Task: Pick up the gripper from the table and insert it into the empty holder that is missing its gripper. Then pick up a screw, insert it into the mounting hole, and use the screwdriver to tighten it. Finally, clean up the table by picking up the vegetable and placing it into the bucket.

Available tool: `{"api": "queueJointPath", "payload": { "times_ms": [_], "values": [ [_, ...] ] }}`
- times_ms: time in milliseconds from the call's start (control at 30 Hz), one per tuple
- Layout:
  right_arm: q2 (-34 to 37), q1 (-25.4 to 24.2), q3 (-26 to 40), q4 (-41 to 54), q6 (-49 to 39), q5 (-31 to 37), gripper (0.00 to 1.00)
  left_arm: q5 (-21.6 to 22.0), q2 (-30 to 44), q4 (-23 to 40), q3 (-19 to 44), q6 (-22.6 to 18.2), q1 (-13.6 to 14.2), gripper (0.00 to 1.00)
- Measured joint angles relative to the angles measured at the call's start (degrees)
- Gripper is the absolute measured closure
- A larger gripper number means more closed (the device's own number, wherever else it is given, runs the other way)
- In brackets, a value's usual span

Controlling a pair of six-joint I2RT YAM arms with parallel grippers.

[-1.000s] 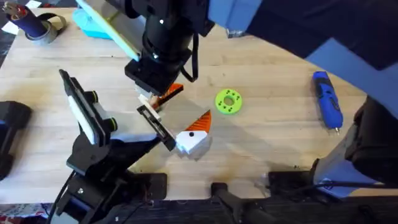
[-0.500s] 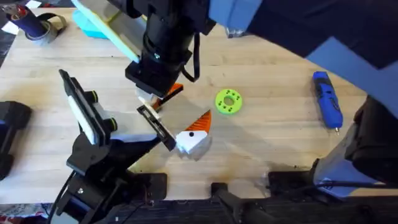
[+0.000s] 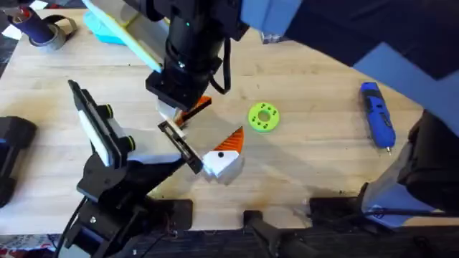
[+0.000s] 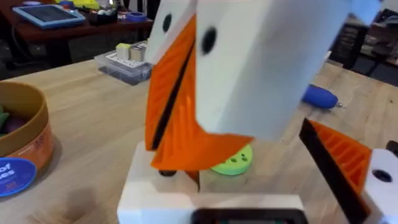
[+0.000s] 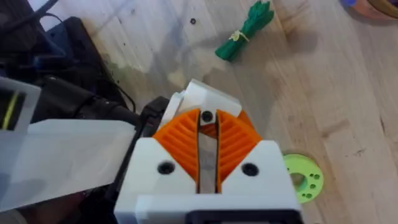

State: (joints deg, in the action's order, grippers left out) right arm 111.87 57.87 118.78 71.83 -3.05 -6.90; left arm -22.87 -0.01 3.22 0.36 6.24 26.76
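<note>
- Right jaws [image 5: 208,127] are pressed together, pinching the gripper [image 3: 192,109]. Left jaws: can't tell.
- Insertion step, I'd say. Keep the pinch firm, line its white base up with the holder [image 3: 179,143], then slide in slow and straight.
- The gripper sits just beside the holder's slotted end, off the counter [image 3: 315,143]. Can't tell if they're touching.
</note>
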Motion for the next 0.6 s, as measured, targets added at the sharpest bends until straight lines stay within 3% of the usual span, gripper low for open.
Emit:
{"api": "queueJointPath", "payload": {
  "times_ms": [100,300,367,600],
  "values": [
    [0.00,0.00,0.00,0.01,0.09,0.00,0.748,0.00,0.00,0.00,0.00,0.00,0.00,0.010],
    [0.00,-0.68,0.24,0.08,-0.31,2.10,0.051,0.37,0.00,0.02,0.00,0.25,-0.01,0.010],
    [0.00,-1.15,0.33,0.10,-0.28,2.19,0.011,0.39,0.00,0.02,0.00,0.25,0.00,0.010],
    [0.00,-1.63,0.33,0.47,-0.18,1.64,0.006,0.35,0.00,0.02,0.00,0.24,0.00,0.010]
  ]
}}
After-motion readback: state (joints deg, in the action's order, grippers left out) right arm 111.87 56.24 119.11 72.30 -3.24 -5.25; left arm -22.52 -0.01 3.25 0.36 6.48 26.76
